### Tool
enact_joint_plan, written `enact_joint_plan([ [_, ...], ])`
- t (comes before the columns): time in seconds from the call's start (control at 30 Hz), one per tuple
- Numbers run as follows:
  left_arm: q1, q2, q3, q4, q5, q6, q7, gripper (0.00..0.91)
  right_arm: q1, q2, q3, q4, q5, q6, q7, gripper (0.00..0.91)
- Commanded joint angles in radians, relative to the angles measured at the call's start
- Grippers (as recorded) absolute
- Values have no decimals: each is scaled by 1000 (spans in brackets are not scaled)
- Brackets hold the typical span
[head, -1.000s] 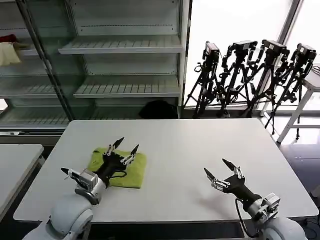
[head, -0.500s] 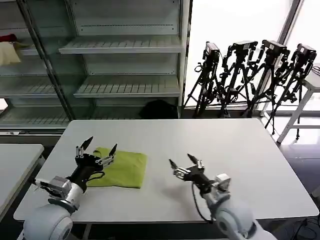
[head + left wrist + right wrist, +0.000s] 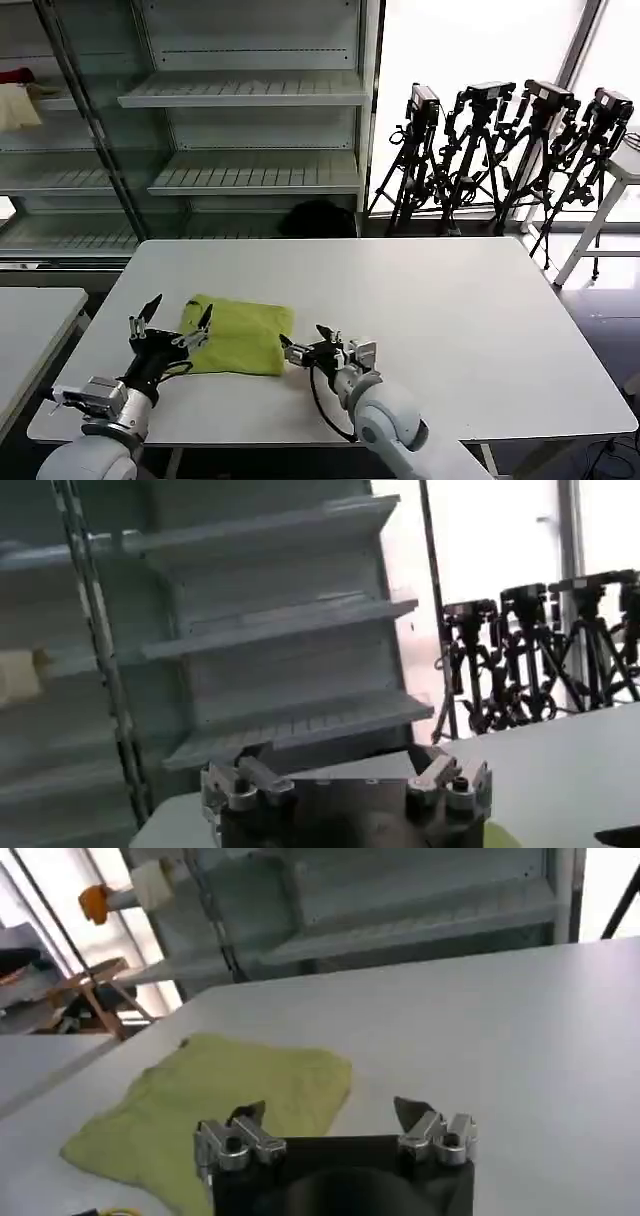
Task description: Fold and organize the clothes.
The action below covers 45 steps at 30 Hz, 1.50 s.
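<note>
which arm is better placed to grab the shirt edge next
Probably right. The right end effector sits open, low at the near right corner of the folded T-shirt, facing it. The left end effector, also open, is raised at its left edge, pointing toward the shelves.

Strong daylight pours in from the tall windows at the far right, blown out to plain white behind the row of black camera tripods [image 3: 510, 150]. The smooth white rectangular table [image 3: 450, 300] is evenly lit, with soft, faint shadows beneath the arms. The grey metal shelving unit [image 3: 240, 120] at the far left sits dimmer, behind reflective glass. The left wrist view is hazy and soft; the right wrist view is slightly blurred and washed pale towards its window side.
</note>
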Motion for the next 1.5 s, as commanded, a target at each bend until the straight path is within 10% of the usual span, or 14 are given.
enact_joint_plan([
  [0.03,45,-38,-31,13,26,-11,12,907,63,65,-62,-96,-13,-43,11,826],
  [0.3,44,-37,-30,7,1,-8,21,907,63,87,-55,-120,-11,-40,-12,534],
  [0.53,43,-40,-27,1,-69,13,22,907,65,93,-56,-126,-10,-36,-23,0],
  [1.03,41,-38,-31,1,-69,14,23,907,35,31,-20,-32,-38,-7,-30,0],
  [1.5,43,-43,-15,2,-67,10,24,907,-73,-278,229,87,14,44,-87,0],
])
